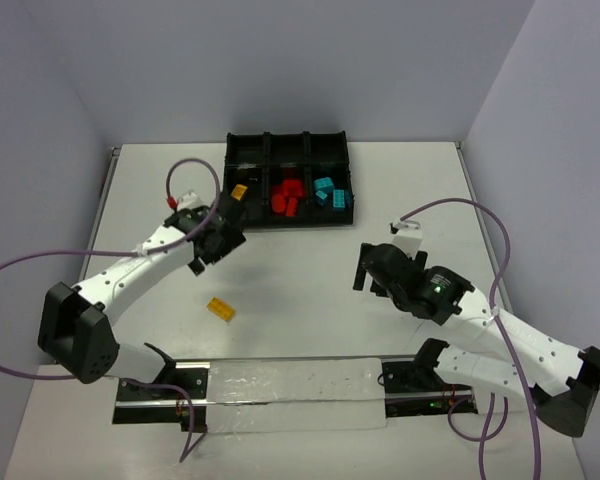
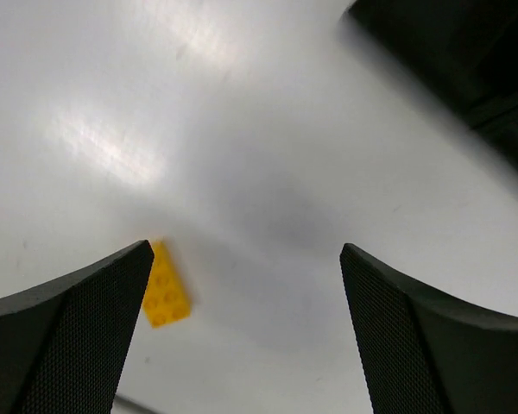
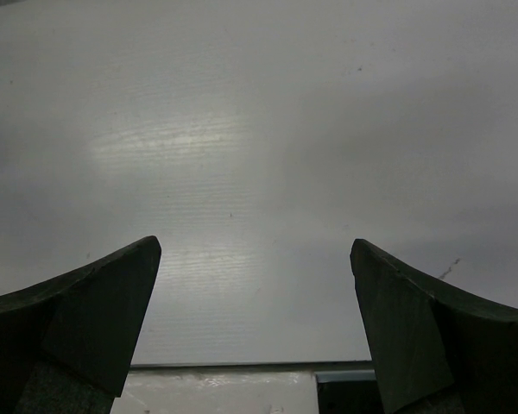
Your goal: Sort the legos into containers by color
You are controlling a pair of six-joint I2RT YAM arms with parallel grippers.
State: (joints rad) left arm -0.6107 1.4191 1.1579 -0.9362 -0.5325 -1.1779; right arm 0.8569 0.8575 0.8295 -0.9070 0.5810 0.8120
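Your left gripper (image 2: 246, 250) hung released, nothing between fingers, just in front of tray (image 1: 280, 136) front-left corner. Loose yellow lego (image 1: 220, 309) lay on desk (image 1: 310, 270), well in front of tray's left end. Tray front row: sorted yellow lego (image 1: 238, 191) in left compartment, red legos (image 1: 287, 197) in middle, cyan legos (image 1: 330, 192) in right. Your right gripper (image 3: 255, 244) also hung released, empty, over desk in front of tray's right end.

text: none legible | labels: none | brands: none | numbers: none | signs: none
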